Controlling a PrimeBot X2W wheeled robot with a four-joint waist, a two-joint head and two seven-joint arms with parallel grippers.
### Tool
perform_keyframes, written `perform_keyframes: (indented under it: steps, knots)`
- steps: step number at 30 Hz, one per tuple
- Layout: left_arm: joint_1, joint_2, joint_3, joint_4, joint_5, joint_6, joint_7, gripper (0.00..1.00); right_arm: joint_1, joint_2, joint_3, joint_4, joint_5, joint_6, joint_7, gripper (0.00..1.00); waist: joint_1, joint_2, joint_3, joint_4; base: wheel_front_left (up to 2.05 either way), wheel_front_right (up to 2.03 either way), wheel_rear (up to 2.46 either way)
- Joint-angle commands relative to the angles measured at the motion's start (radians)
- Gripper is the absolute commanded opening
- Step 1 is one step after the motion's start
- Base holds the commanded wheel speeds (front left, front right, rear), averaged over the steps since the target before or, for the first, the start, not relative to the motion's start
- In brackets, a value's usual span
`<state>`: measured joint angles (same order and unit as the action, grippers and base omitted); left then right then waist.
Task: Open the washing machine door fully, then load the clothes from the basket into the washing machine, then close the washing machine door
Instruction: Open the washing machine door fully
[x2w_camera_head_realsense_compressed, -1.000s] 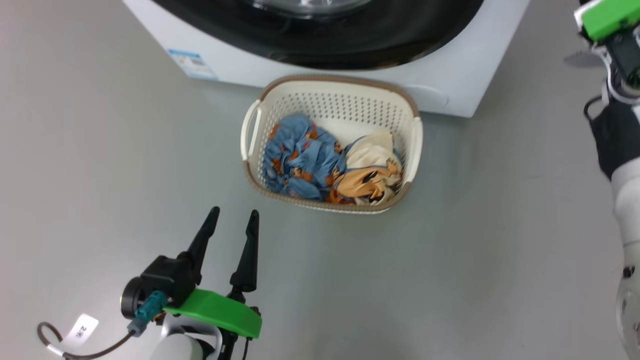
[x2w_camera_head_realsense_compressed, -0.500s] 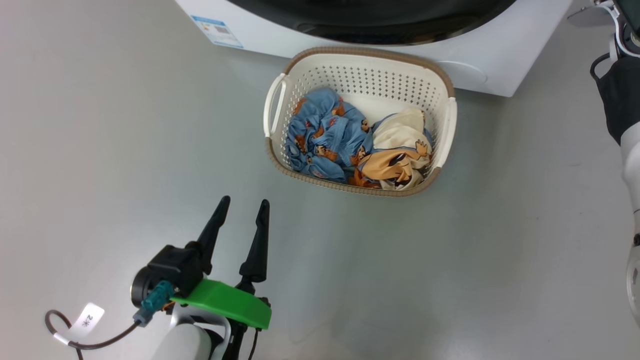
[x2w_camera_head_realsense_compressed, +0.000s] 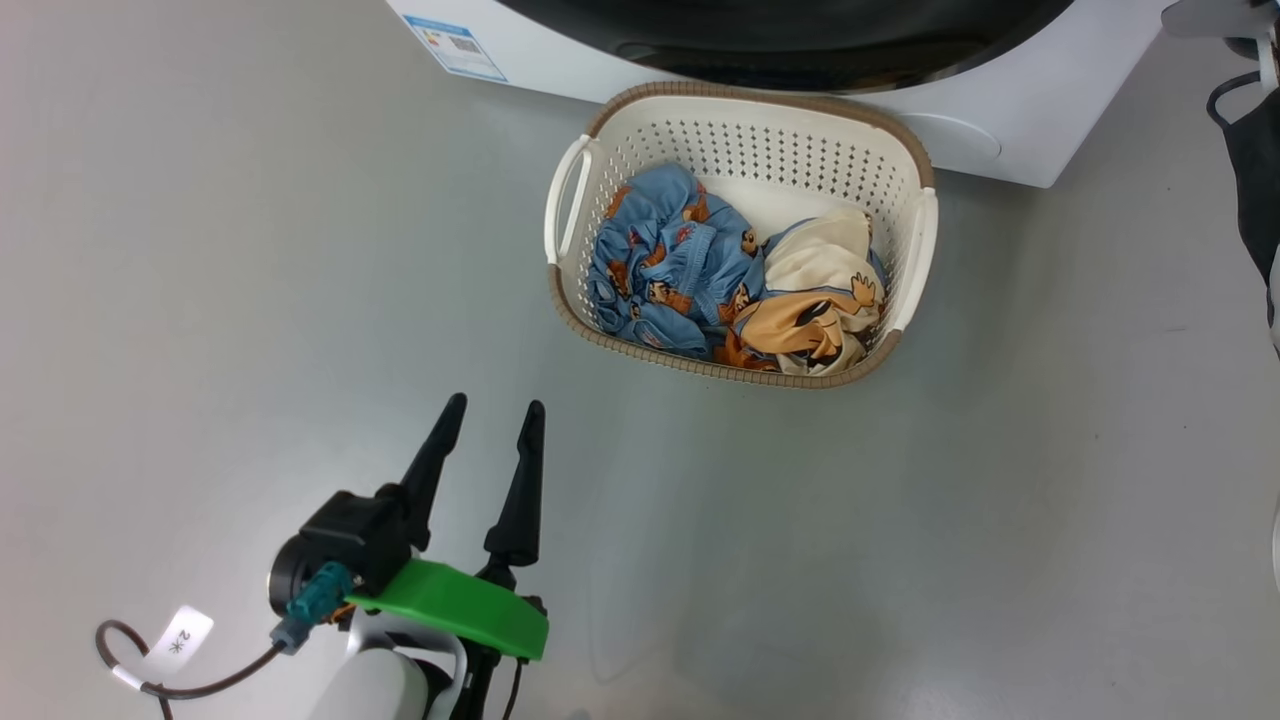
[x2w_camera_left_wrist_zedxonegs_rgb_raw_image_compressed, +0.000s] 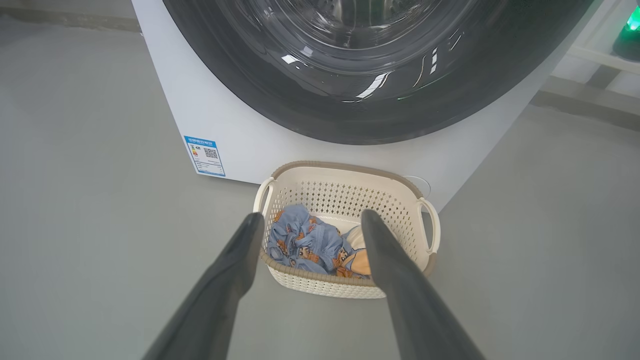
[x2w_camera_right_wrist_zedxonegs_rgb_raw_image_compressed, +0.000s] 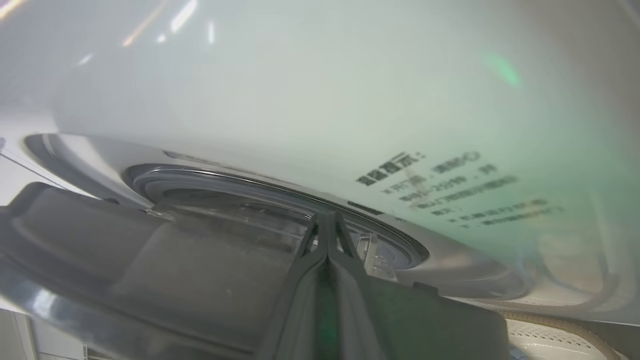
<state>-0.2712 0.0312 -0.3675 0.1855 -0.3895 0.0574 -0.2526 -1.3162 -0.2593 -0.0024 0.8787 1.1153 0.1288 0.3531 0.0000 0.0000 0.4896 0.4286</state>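
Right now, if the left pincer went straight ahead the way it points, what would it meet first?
The left pincer would probably meet the basket at its near rim; depth is unclear.

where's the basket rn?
Upper centre of the head view: the basket sits on the floor just in front of the washing machine, with the clothes inside, ahead and slightly right of the open left gripper.

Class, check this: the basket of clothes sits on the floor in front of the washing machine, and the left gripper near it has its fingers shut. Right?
Not quite. The left gripper is open, jaws apart, as the head view shows. The basket of clothes does sit on the floor before the washing machine.
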Motion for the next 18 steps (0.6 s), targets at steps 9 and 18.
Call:
perform_keyframes:
  steps: [9, 18]
  knots:
    - [-0.019, 0.019, 0.028, -0.034, -0.003, 0.012, -0.009, 1.00, -0.036, 0.065, -0.028, 0.040, 0.104, 0.002, 0.122, 0.00, 0.0000, 0.0000, -0.002, -0.008, 0.00, 0.00, 0.00]
    - [-0.019, 0.019, 0.026, -0.036, -0.001, 0.012, -0.009, 1.00, -0.039, 0.066, -0.031, 0.045, 0.131, 0.002, 0.166, 0.00, 0.0000, 0.0000, -0.003, -0.010, 0.00, 0.00, 0.00]
